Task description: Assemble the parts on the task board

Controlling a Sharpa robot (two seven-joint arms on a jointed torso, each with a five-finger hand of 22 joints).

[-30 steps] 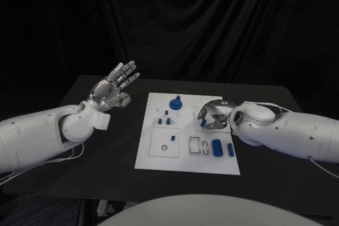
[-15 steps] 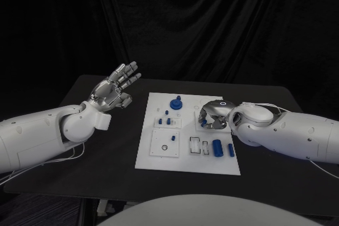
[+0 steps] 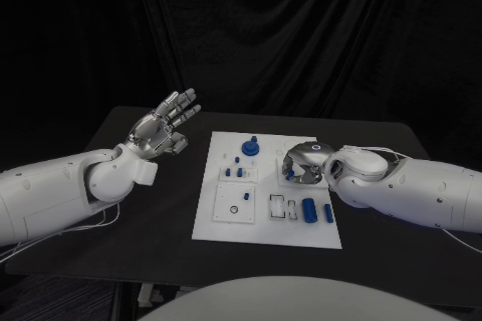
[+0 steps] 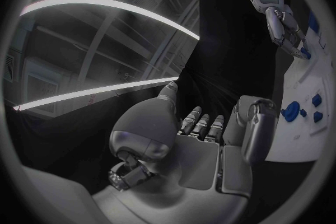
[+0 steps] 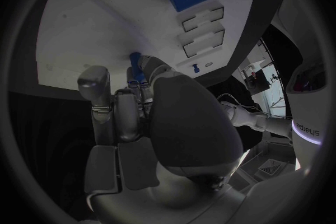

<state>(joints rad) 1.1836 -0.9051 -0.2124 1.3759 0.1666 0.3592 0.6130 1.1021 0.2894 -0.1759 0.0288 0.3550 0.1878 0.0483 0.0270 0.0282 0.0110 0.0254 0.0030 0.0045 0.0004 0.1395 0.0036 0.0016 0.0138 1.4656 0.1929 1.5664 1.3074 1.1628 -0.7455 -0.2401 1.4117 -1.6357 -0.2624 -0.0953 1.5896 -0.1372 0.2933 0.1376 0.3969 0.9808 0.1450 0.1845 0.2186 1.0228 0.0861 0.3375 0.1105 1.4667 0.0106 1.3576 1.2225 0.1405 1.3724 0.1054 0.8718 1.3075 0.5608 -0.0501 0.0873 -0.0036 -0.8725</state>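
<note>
While the left hand (image 3: 161,126) is raised above the black table (image 3: 150,216) to the left of the task board (image 3: 223,230), its fingers (image 3: 181,105) spread apart and holding nothing, the right hand (image 3: 304,164) is bent down over the board's right part. In the right wrist view its fingers (image 5: 98,89) are curled in close around a small blue part (image 5: 136,61) at their tips, just above the white surface; whether the part is truly pinched cannot be told. On the board lie a blue round knob (image 3: 250,149) near the far edge, small blue pegs (image 3: 235,172) in the middle, and a blue cylinder (image 3: 309,209) beside a slimmer blue pin (image 3: 327,212) near the right edge.
</note>
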